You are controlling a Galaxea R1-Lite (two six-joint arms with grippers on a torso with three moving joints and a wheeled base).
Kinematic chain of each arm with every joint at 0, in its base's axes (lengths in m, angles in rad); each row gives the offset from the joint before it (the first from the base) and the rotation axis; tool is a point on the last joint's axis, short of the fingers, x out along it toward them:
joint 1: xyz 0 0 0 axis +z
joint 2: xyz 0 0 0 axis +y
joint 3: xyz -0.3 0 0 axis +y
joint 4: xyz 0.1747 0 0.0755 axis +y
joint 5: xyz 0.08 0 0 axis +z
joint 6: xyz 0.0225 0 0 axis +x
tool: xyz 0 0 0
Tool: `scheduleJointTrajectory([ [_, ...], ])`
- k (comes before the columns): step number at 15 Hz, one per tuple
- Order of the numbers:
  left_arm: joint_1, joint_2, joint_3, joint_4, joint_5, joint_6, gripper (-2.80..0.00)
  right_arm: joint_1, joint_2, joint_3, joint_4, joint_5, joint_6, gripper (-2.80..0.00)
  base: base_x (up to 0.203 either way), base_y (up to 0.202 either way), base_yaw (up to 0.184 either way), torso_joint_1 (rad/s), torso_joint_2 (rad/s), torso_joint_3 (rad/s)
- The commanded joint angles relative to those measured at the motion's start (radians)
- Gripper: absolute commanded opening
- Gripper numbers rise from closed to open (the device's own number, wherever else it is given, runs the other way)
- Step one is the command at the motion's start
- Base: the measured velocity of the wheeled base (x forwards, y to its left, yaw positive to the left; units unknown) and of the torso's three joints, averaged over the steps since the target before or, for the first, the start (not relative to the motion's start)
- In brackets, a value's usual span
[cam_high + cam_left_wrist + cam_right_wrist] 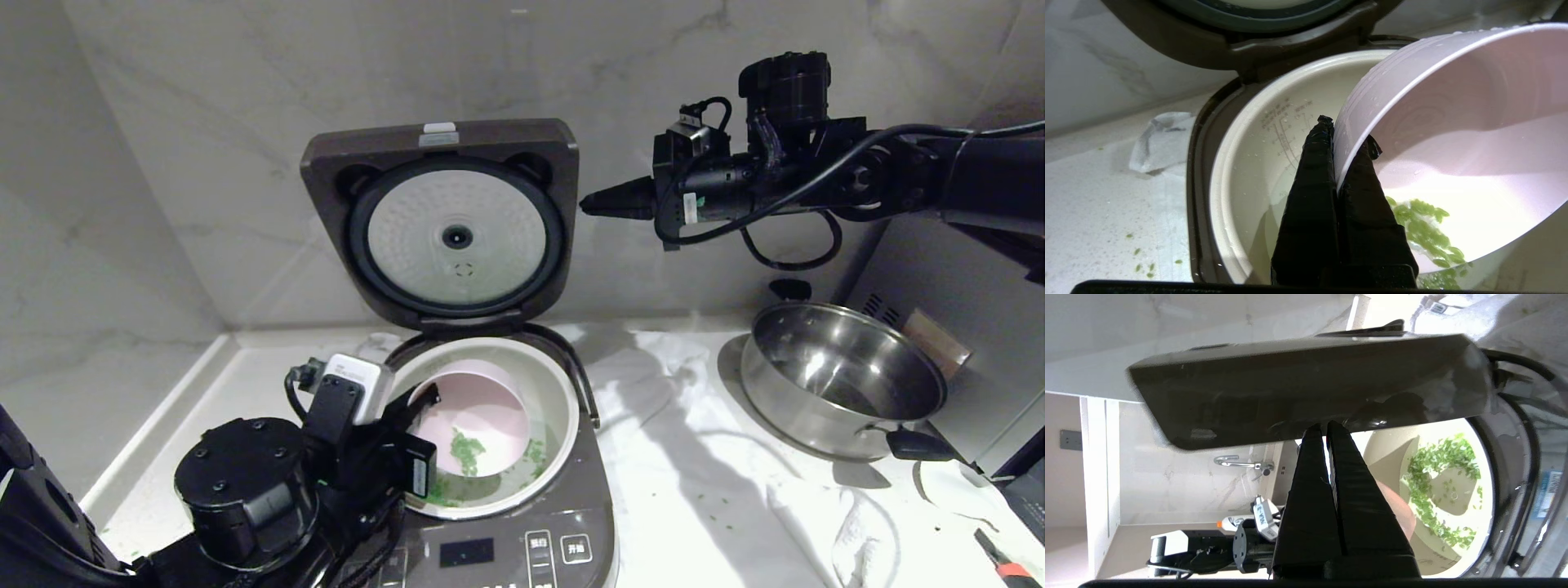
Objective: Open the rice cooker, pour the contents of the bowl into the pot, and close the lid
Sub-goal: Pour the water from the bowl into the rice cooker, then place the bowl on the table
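nearby, steel pan [845, 377] sits beside rice cooker [522, 539].

Pale marble walls [204, 163] with faint grey veins meet in a corner at the back left of a white speckled counter [163, 408]. A crumpled white cloth [694, 457] covers the counter's right half, lit by bright patches. On it near the right edge sits a steel pan [841, 376] with black handles. A grey panel [963, 269] (with a small vent) rises at the back right corner. The right wrist view shows a chrome tap [1241, 463] on a further marble wall.
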Motion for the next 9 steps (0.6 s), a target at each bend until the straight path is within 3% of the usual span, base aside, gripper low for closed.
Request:
scheduleJointTrajectory([
  [1,0.002,0.026,-0.002,-0.008,0.000,0.005,-2.80,-0.004,-0.001,0.000,0.001,0.005,0.005,-2.80,0.000,0.000,0.000,0.000,0.00,0.000],
  [4,0.044,0.091,-0.195,-0.008,0.042,0.030,-2.80,-0.002,-0.001,0.000,0.001,0.005,0.006,-2.80,0.000,0.000,0.000,0.000,0.00,0.000],
  [6,0.080,0.134,-0.249,-0.008,0.080,0.043,-2.80,-0.004,-0.001,0.000,0.001,0.005,0.006,-2.80,0.000,0.000,0.000,0.000,0.00,0.000],
  [7,0.089,0.139,-0.252,-0.008,0.098,0.042,-2.80,-0.005,-0.001,0.000,0.001,0.005,0.006,-2.80,0.000,0.000,0.000,0.000,0.00,0.000],
  [9,0.056,0.122,-0.146,-0.008,0.086,0.042,-2.80,-0.005,-0.001,0.000,0.001,0.005,0.006,-2.80,0.000,0.000,0.000,0.000,0.00,0.000],
])
